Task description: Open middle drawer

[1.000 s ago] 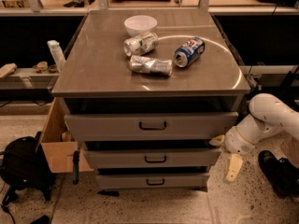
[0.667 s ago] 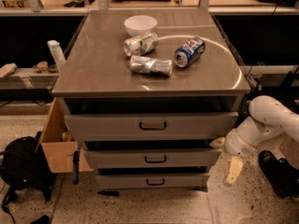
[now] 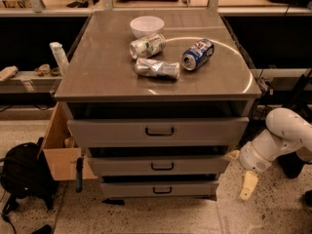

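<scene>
Partly overhung middle drawer (image 3: 195, 165), gripper (image 3: 242, 170) beside

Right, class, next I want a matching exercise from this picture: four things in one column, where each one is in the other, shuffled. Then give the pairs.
Things:
1. white bowl
2. blue can
3. middle drawer
4. gripper

Places:
A. low down, just off the right end of the drawer fronts
B. lying on its side on the right part of the tabletop
C. upright at the back of the tabletop
D. second front from the top, with a black loop handle

Pairs: 1-C, 2-B, 3-D, 4-A
</scene>
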Controlling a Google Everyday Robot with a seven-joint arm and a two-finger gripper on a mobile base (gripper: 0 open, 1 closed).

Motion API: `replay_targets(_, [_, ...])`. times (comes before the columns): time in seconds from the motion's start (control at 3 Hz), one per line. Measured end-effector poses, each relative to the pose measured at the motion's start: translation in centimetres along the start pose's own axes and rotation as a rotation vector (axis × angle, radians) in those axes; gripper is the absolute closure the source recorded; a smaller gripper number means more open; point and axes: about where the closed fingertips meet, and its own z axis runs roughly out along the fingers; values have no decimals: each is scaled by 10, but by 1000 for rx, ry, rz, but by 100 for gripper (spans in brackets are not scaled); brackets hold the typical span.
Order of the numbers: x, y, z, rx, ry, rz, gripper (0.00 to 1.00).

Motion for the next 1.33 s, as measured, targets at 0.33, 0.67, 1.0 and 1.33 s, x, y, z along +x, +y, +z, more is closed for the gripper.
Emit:
replay_targets(0.33, [3, -3, 6, -3, 1, -6, 0])
replay_targets(0.67, [13, -14, 24, -29, -5, 10, 0])
replay_targets(1.0, [11, -12, 23, -27, -7, 6, 0])
replay_targets(1.33, [8, -5, 19, -21, -14, -3, 0])
